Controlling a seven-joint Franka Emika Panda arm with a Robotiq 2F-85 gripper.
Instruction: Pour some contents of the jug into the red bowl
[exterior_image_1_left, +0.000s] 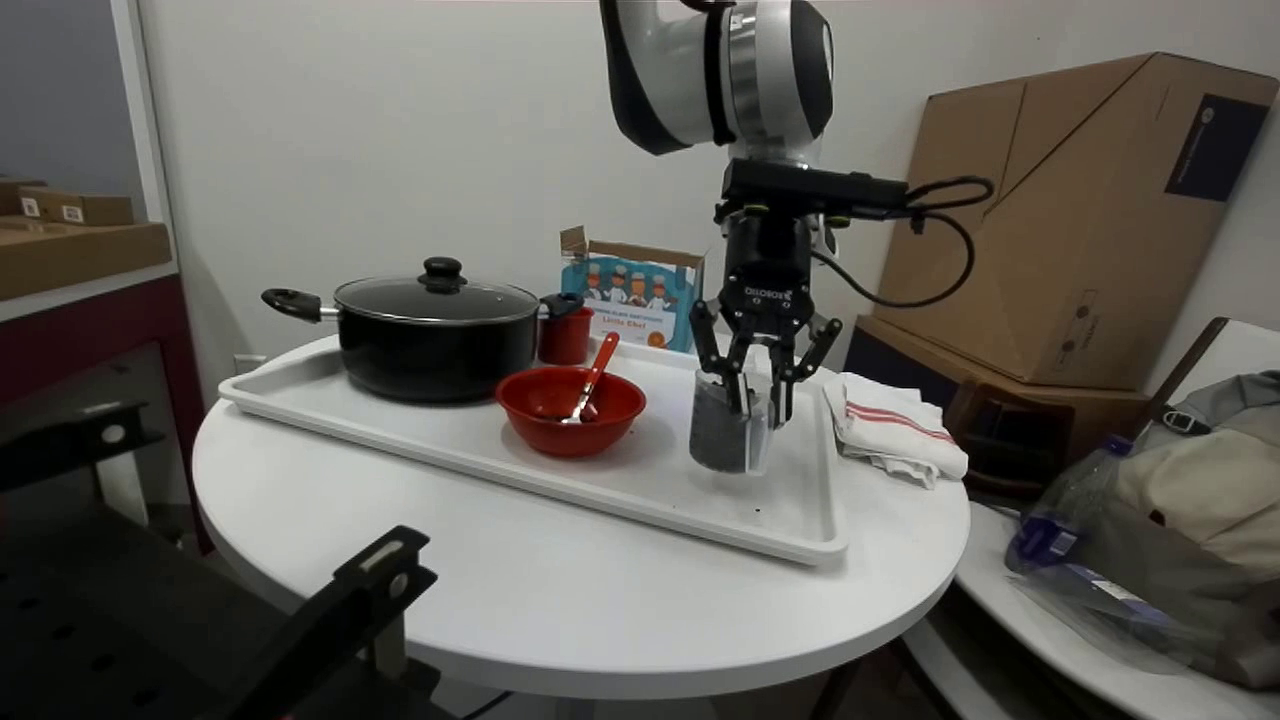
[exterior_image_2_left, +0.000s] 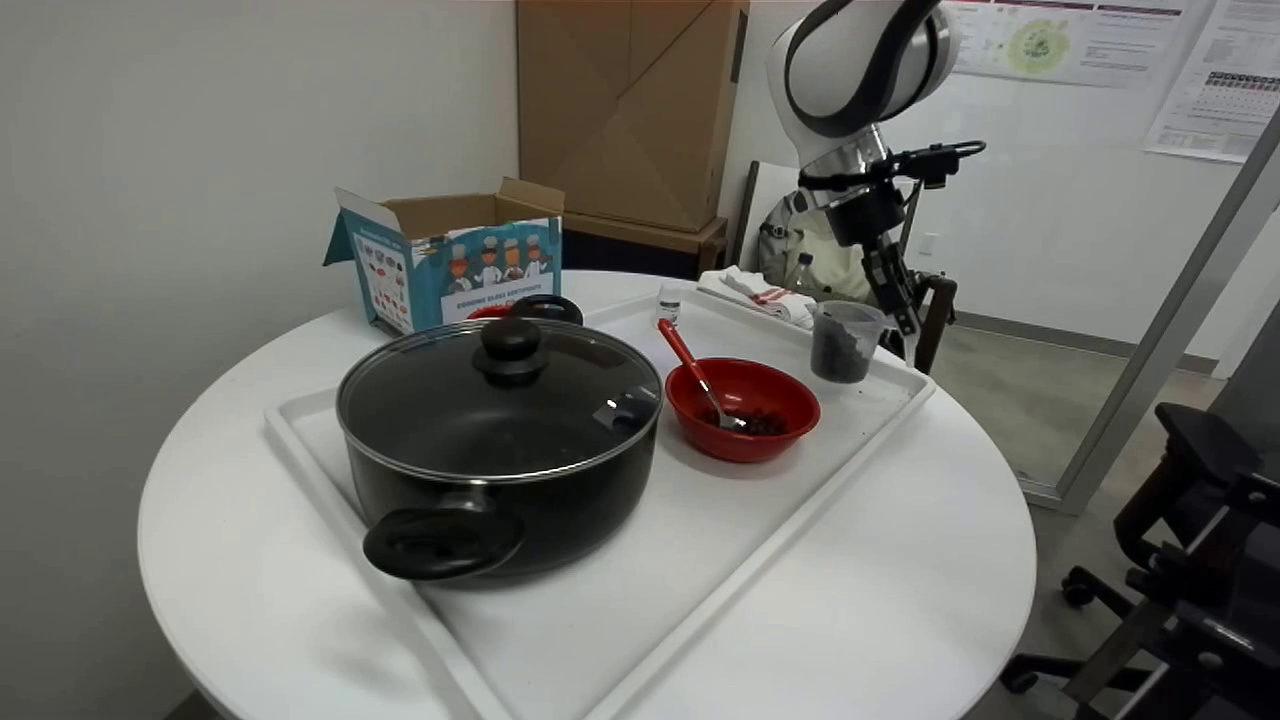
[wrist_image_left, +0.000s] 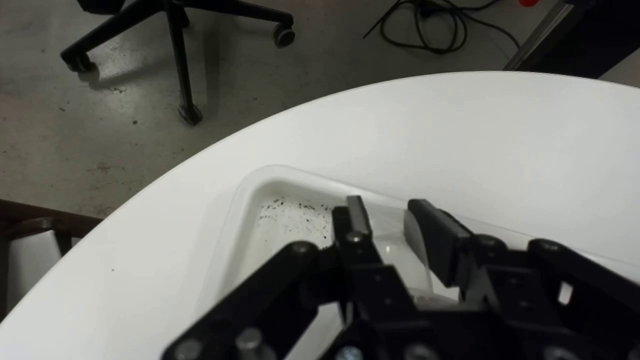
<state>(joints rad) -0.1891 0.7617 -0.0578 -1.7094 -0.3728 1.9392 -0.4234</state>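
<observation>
The jug (exterior_image_1_left: 713, 428) is a translucent cup with dark grey contents. It is upright at one end of the white tray and also shows in an exterior view (exterior_image_2_left: 840, 352). My gripper (exterior_image_1_left: 765, 405) points down at the jug's clear handle side, with a finger on either side of the handle. In the wrist view the gripper (wrist_image_left: 387, 212) has its fingers apart, with the clear handle (wrist_image_left: 400, 257) between them. The red bowl (exterior_image_1_left: 570, 435) stands beside the jug and holds dark bits and a red-handled spoon (exterior_image_2_left: 685, 350). The bowl is out of the wrist view.
A black lidded pot (exterior_image_1_left: 435, 340) stands on the white tray (exterior_image_1_left: 640, 500) beyond the bowl. A red cup (exterior_image_1_left: 566, 338) and a blue open box (exterior_image_1_left: 640, 290) are behind. A folded towel (exterior_image_1_left: 890, 425) and a small bottle (exterior_image_2_left: 669, 303) lie near the jug's end.
</observation>
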